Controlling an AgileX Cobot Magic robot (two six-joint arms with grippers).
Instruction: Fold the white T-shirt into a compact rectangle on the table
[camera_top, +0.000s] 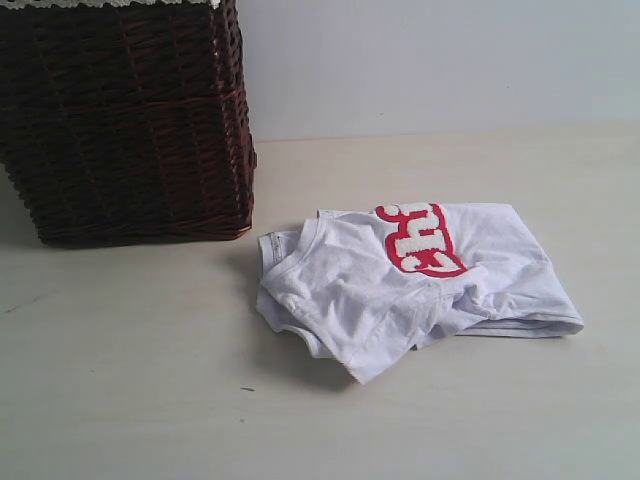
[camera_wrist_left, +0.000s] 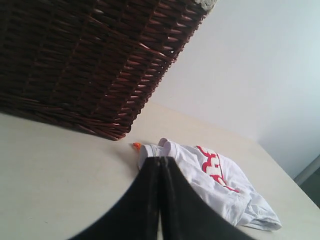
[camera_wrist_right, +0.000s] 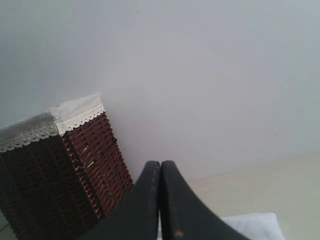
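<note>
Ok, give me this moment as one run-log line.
shirt: bunched on table, not yet a rectangle | basket: beside shirt, apart | left gripper: shut, empty | right gripper: shut, empty

Items counted: one table; one white T-shirt, lying at about 4 o'clock from the centre of the exterior view; one dark wicker basket at about 10 o'clock. Grippers: two, namely one left gripper and one right gripper, each visible only in its own wrist view. One small orange item, kind not discernible, sits just beside the shirt.
</note>
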